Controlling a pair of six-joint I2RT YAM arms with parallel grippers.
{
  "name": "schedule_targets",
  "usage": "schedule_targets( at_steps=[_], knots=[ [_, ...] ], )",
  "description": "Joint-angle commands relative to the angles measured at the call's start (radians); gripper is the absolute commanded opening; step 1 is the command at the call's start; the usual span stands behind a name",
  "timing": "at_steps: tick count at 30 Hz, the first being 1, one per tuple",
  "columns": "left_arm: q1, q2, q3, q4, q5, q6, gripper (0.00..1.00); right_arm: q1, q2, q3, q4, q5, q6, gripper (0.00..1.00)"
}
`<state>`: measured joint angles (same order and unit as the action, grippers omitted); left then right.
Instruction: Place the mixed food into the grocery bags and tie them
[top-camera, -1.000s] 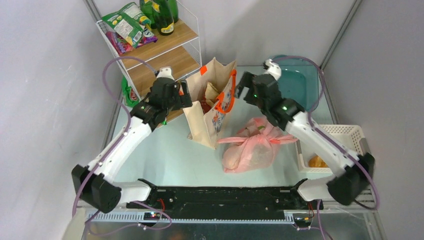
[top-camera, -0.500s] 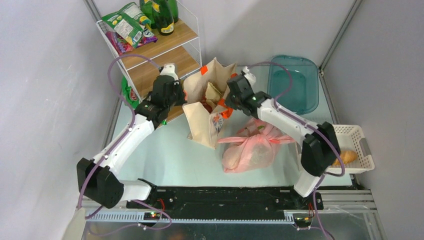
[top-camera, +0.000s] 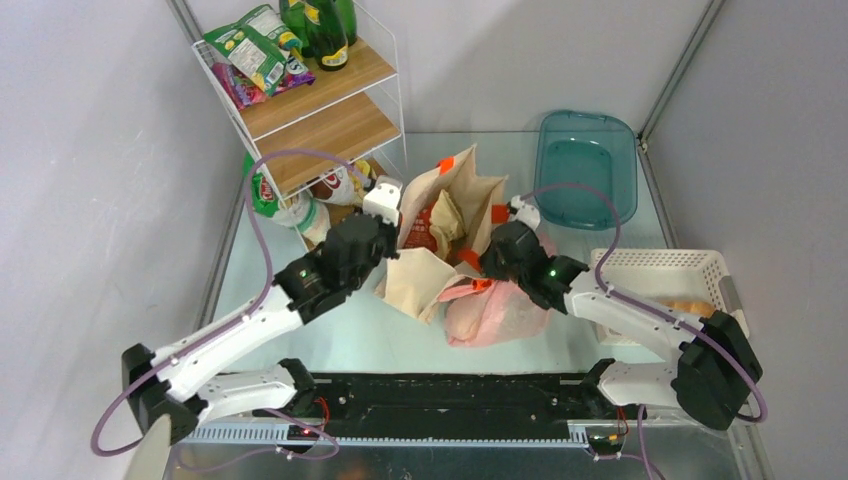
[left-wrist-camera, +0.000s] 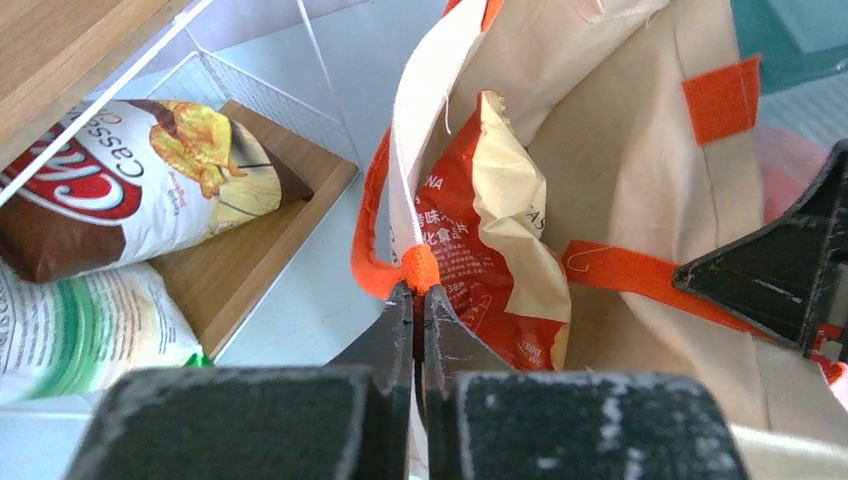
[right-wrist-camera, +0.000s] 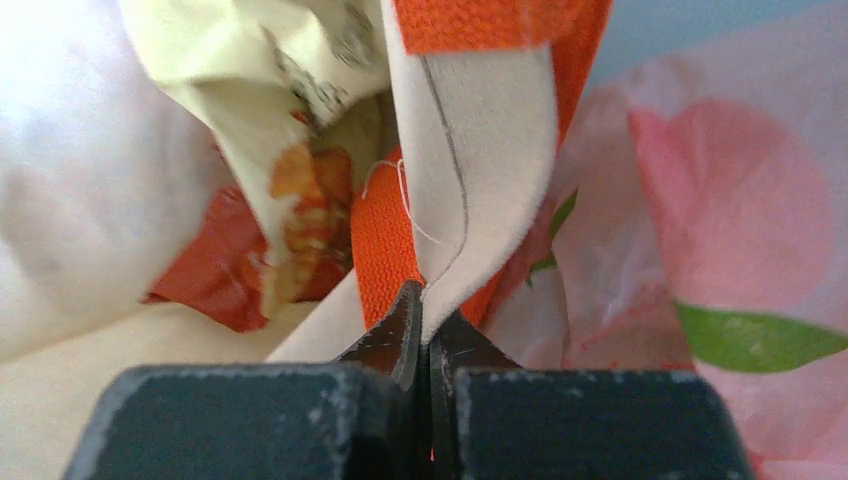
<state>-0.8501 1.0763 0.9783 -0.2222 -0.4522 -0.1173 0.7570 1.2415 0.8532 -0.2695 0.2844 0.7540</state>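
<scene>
Tying the beige tote (top-camera: 415, 282): my left gripper (left-wrist-camera: 418, 300) is clamped on its orange handle (left-wrist-camera: 421, 268), my right gripper (right-wrist-camera: 425, 300) on its rim (right-wrist-camera: 485, 150); next, I judge, both must converge.

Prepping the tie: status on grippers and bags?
Left gripper shut on tote rim, by orange handle. Right gripper shut on opposite rim. Snack packet inside tote; pink bag alongside.

Robot lab cell — plain grey walls (top-camera: 90, 200), metal-framed table (top-camera: 370, 335).
</scene>
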Motion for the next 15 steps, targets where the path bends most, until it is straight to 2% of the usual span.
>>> schedule_targets(
  at_steps=[1,5,6,7,8,9,13,15],
  knots=[
    [-0.083,-0.124,-0.072,0.098,-0.13,0.107,0.0,0.086,-0.018,-0.106,0.001,0.008,0.009,0.0],
    [-0.093,-0.125,-0.034,0.055,-0.246,0.046,0.0,0.088,-0.018,-0.129,0.082,-0.022,-0.001,0.02],
    [-0.076,-0.111,0.007,0.028,-0.281,0.027,0.0,0.074,-0.02,-0.118,0.107,-0.065,-0.019,0.08],
    [-0.066,-0.106,0.025,-0.026,-0.284,-0.006,0.0,0.062,-0.03,-0.109,0.114,-0.091,-0.029,0.26],
    [-0.045,-0.105,0.048,-0.046,-0.274,-0.023,0.0,0.045,-0.038,-0.089,0.111,-0.126,-0.045,0.37],
    [-0.036,-0.111,0.052,-0.065,-0.263,-0.048,0.0,0.036,-0.061,-0.077,0.1,-0.132,-0.05,0.54],
    [-0.017,-0.154,0.025,-0.069,-0.191,-0.09,0.0,0.011,-0.182,-0.022,-0.035,-0.075,-0.049,0.76],
    [-0.017,-0.168,0.003,-0.067,-0.164,-0.094,0.0,0.012,-0.249,-0.002,-0.132,-0.005,0.027,0.78]
  ],
)
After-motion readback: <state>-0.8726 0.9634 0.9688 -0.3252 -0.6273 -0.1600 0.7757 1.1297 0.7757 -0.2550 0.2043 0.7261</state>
